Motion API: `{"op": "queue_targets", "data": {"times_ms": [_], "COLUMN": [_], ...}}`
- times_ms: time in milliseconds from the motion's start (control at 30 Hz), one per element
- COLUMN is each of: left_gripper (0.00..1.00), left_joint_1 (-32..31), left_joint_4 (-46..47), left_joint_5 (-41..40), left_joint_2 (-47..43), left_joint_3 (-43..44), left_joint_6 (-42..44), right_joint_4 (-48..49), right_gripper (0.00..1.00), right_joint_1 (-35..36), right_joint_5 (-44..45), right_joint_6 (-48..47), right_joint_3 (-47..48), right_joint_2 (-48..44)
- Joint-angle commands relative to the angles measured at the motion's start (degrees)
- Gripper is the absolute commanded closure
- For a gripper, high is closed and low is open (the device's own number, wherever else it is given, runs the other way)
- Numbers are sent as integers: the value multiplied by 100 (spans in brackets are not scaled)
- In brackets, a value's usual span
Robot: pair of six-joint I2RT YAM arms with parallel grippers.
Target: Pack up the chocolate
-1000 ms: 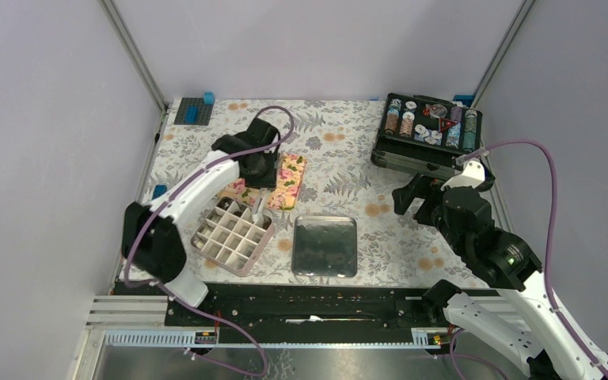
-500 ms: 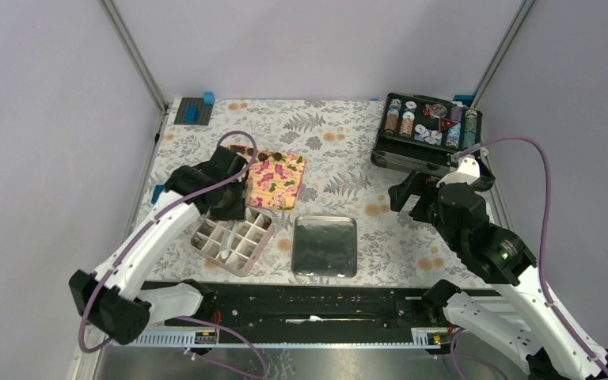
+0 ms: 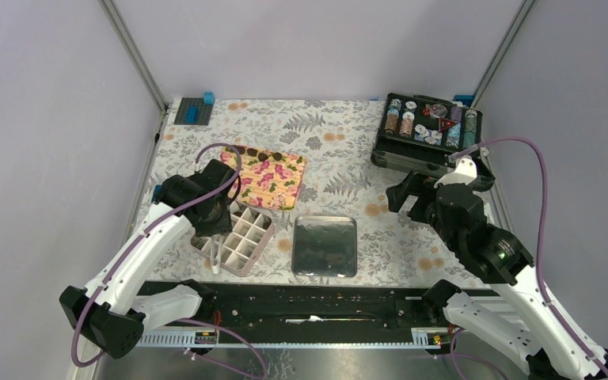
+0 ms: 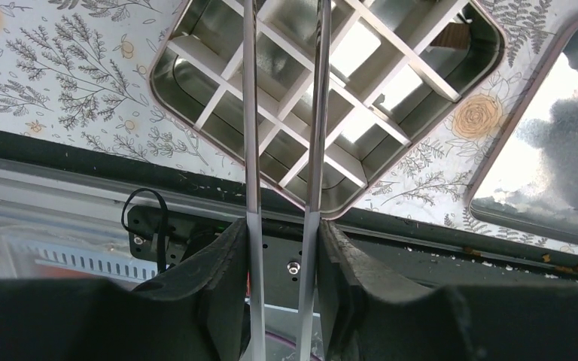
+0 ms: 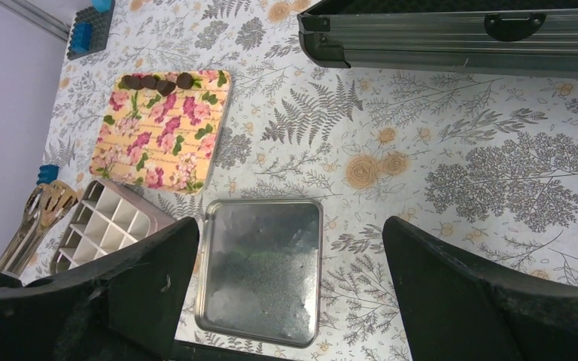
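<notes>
Left gripper (image 4: 282, 259) clamped on metal tongs (image 4: 250, 113), whose blades reach over the pink gridded box (image 4: 196, 53); most of its cells show bare metal. In the top view the chocolate (image 5: 154, 81) lies at 1 o'clock from this gripper, in a row along the far edge of the floral board (image 5: 162, 135). Right gripper (image 5: 290, 226), fingers spread, hangs above the worktop (image 5: 459, 173), with the steel tray (image 5: 260, 271) at its 8 o'clock.

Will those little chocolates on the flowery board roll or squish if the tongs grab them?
Probably they'd skid or roll: the chocolates look small and rounded, lying loose on the flowery board. They likely weigh little. The thin metal tongs might dent them if squeezed hard.
</notes>
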Motion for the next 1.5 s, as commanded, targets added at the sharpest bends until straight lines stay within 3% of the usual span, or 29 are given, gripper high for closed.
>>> {"op": "queue_targets", "data": {"times_ms": [0, 667, 933, 1167, 1233, 1467], "left_gripper": [78, 77, 62, 58, 58, 76], "left_joint_1": [30, 30, 31, 30, 30, 30], "left_joint_4": [-55, -79, -45, 36, 27, -16], "left_joint_5": [-395, -116, -217, -192, -216, -397], "left_joint_2": [-46, -295, -219, -123, -124, 6], "left_joint_3": [24, -494, -461, -454, -387, 626], "left_joint_6": [-385, -692, -634, -551, -546, -473], "right_joint_4": [77, 187, 225, 223, 227, 226], "right_gripper": [1, 1, 1, 1, 1, 1], "right_joint_1": [-7, -7, -15, -8, -4, -12], "right_joint_5": [25, -96, -98, -90, -85, -72], "right_joint_6": [-19, -50, -29, -55, -58, -63], "right_joint_3": [6, -37, -71, -80, -88, -84], "right_joint_2": [-130, -8, 1, -2, -8, 9]}}
